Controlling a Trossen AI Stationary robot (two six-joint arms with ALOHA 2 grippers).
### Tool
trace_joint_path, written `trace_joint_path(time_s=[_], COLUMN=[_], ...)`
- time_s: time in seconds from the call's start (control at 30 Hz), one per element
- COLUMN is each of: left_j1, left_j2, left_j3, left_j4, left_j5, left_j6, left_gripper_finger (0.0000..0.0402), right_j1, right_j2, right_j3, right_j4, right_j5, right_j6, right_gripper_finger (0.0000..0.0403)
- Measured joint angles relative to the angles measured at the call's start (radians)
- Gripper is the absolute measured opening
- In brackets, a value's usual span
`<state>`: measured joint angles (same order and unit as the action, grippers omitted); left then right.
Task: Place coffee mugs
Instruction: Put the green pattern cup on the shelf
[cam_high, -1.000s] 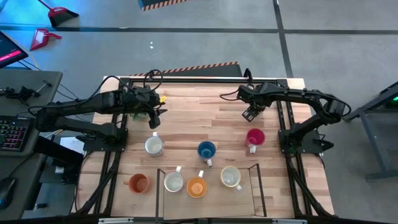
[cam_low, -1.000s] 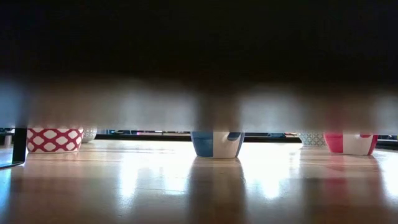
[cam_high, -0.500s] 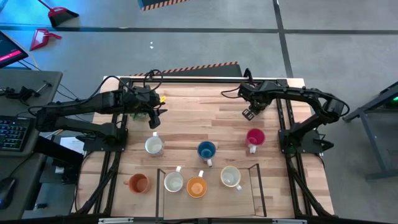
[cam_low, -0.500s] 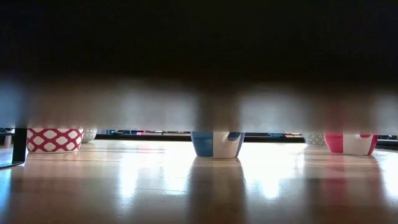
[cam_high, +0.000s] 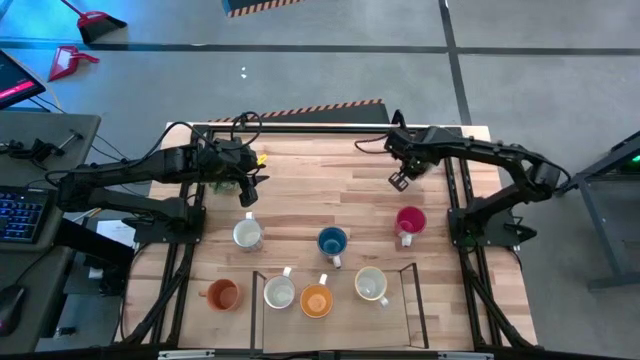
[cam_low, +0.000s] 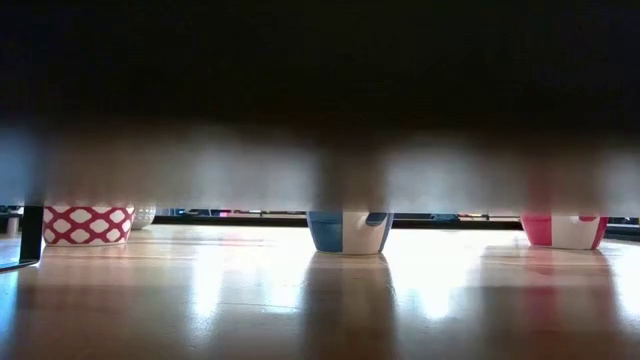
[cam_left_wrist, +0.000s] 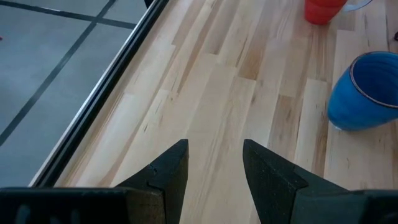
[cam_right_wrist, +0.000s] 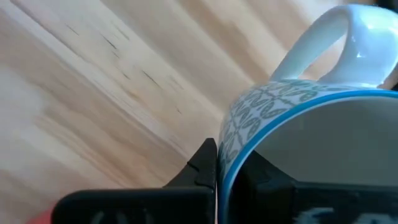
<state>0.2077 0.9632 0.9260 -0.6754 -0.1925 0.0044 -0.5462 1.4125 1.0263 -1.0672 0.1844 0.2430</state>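
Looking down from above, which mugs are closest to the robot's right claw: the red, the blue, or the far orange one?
From the right gripper:
1. Red mug, just below it.
2. Blue mug, mid-table.
3. Orange mug, near the front left corner.

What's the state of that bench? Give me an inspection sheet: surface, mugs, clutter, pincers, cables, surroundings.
surface: wooden table, bare between the arms.
job's things: blue mug, red mug, two orange mugs, three white mugs standing; patterned mug gripped.
clutter: nothing seen.
grippers: right pincer shut on the patterned mug's rim, far right; left pincer open, empty, far left.
cables: black cables looped at the far edge.
surroundings: grey floor, keyboard, red dustpan.
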Motion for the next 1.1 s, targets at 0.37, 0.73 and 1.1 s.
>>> trace_joint_path(time_s=[0.37,0.73,1.1], left_j1=[0.0,0.0,0.0], left_j2=[0.0,0.0,0.0], left_j3=[0.0,0.0,0.0], left_j4=[0.0,-0.002,-0.005], left_j5=[0.0,0.003,0.008], left_j6=[0.0,-0.001,-0.001], left_gripper_finger=[0.0142,0.0142,0.0142], right_j1=[0.159,0.602,0.97], right_j2=[-0.094,-0.092,0.009], right_j3=[0.354,0.47,0.502], right_j4=[-0.169,-0.18,-0.133], right_j5=[-0.023,0.076,0.209], right_j6=[0.077,0.34,0.553], right_gripper_finger=[0.0001,0.0,0.0])
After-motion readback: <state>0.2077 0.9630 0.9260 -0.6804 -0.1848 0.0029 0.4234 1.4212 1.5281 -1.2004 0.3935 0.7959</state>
